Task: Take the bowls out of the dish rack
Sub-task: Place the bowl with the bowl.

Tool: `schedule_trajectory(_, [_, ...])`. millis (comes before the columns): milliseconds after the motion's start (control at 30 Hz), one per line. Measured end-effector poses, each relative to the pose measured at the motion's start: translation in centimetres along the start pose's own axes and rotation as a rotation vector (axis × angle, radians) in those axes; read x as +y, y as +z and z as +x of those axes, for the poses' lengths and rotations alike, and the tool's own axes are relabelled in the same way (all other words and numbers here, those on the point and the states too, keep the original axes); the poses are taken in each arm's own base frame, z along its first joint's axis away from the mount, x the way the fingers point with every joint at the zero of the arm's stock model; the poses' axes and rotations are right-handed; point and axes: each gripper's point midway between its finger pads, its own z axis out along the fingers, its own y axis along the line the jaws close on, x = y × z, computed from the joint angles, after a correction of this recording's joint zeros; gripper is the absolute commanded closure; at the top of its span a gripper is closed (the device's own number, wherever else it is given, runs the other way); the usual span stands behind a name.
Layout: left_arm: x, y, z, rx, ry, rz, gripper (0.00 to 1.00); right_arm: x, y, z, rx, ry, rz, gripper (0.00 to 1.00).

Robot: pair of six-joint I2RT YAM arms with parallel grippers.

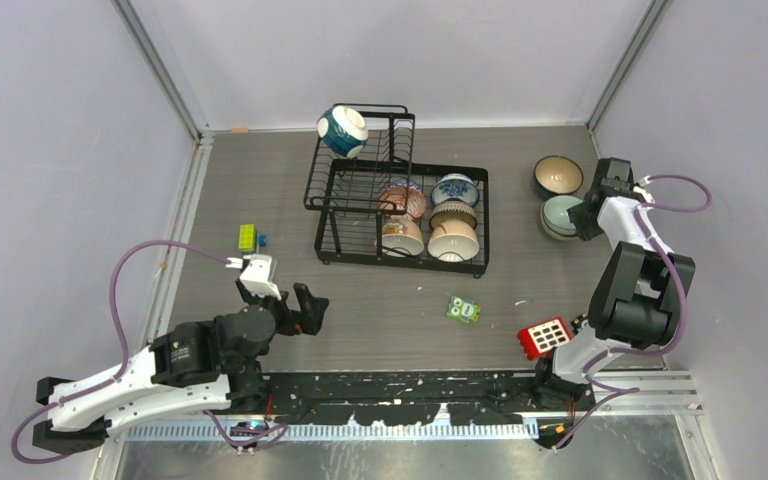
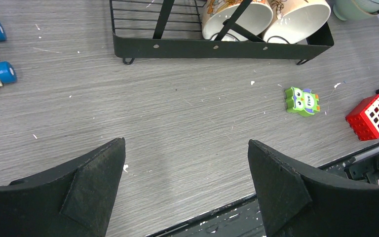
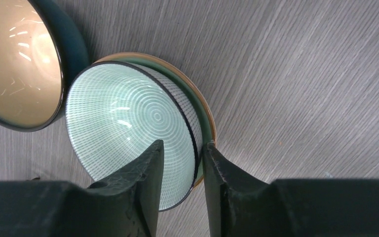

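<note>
Black-fingered and empty, the left gripper (image 2: 186,143) stands wide over the surface (image 2: 177,108). The dish rack (image 2: 217,48) lies just ahead of it and slightly right, with at least five bowls (image 1: 453,240) tipped in the lower tray and a blue-patterned bowl (image 1: 343,130) beyond on the upper basket. Far to the rack's right, the right gripper (image 3: 183,145) sits narrow astride the rim of a mint bowl (image 3: 128,118) nested in another bowl (image 3: 206,116) on the surface; I cannot tell whether it pinches. The left gripper looks the nearer to the rack.

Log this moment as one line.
right end effector: open astride mint-green ribbed ceramic bowl rim | left end effector: open, empty | black wire dish rack: several bowls inside
</note>
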Motion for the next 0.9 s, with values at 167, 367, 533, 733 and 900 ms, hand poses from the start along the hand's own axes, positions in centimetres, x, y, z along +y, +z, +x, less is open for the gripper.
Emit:
schedule_trajectory(167, [0.0,0.0,0.0,-0.001,-0.001,0.001,0.05,-0.1,-0.9,-0.2,-0.003,0.0,-0.001,0.55])
schedule_trajectory(367, [0.0,-0.1,-0.1,-0.004,-0.007,0.005,0.05,-0.2,-1.6,-0.6,-0.014,-0.006,0.002,0.54])
schedule_trajectory(533, [0.0,-0.2,-0.1,-0.007,-0.012,0.011,0.05,-0.8,-2.0,-0.6,-0.013,-0.015,0.021,0.61])
schedule_trajectory(733, [0.1,-0.2,0.0,-0.005,-0.011,0.01,0.05,-1.1,-2.3,-0.7,-0.019,-0.03,0.029,0.72])
schedule_trajectory(900, [0.1,-0.1,0.2,0.0,-0.008,0.012,0.05,-1.2,-2.3,-0.7,-0.017,-0.037,0.031,0.78])
